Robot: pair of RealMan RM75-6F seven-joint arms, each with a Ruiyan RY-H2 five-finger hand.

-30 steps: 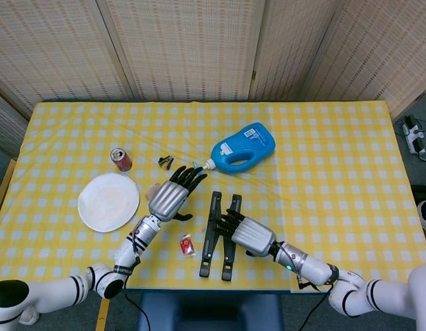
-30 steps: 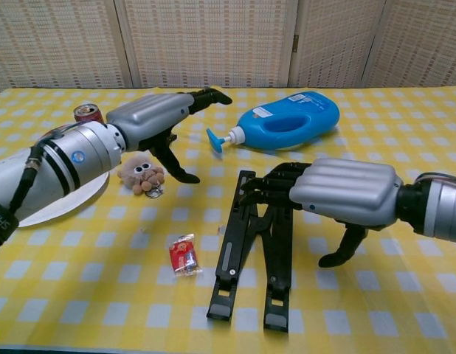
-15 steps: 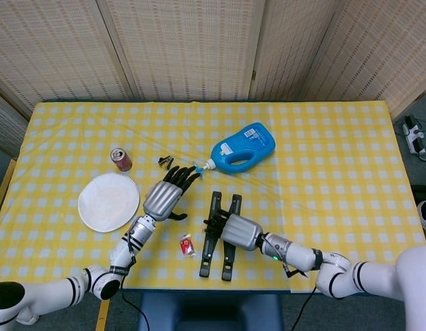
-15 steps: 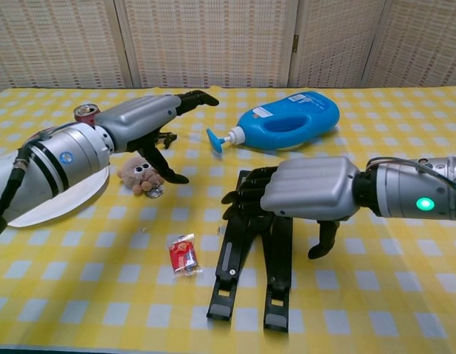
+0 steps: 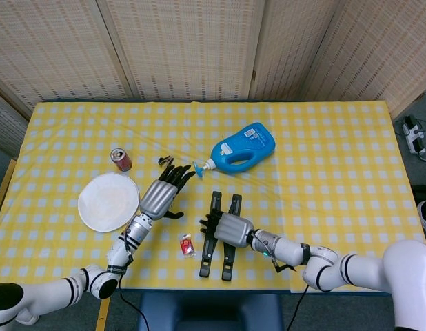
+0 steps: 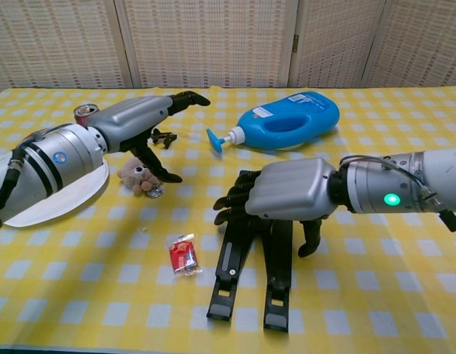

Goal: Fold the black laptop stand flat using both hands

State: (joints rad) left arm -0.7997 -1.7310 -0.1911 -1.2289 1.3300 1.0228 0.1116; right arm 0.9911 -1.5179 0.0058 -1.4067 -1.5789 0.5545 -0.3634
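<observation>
— Laptop stand point(image 5: 220, 234): where is it lying in the head view?
— It is lying near the front edge of the bench point(image 5: 323, 152), its two black rails side by side. The right robot hand point(image 5: 225, 227) is resting over the middle of the rails, fingers curled down across them toward the left rail; I cannot tell whether they are actually gripping.
— And what is crowding it?
— A small red packet point(image 5: 187, 245) is lying just left of the stand. The left robot hand point(image 5: 162, 193) is hovering with fingers spread, holding nothing, between the stand and a white plate point(image 5: 108, 201). A soda can point(image 5: 120, 159) is standing behind the plate, a small dark clip point(image 5: 165, 162) is sitting near the left fingertips, and a blue detergent bottle point(image 5: 244, 147) is lying on its side behind the stand. The right half of the bench is lying open.
— Is the chest view showing the same?
— Yes. The right robot hand point(image 6: 283, 193) is covering the upper part of the stand point(image 6: 250, 273), thumb hanging down on the right side, while the rails' lower ends are showing free. The left robot hand point(image 6: 143, 118) is hanging spread above a plush toy point(image 6: 139, 175) beside the plate point(image 6: 51, 203). The packet point(image 6: 184, 255) is lying apart from the rails; the bottle point(image 6: 287, 120) is well behind.
</observation>
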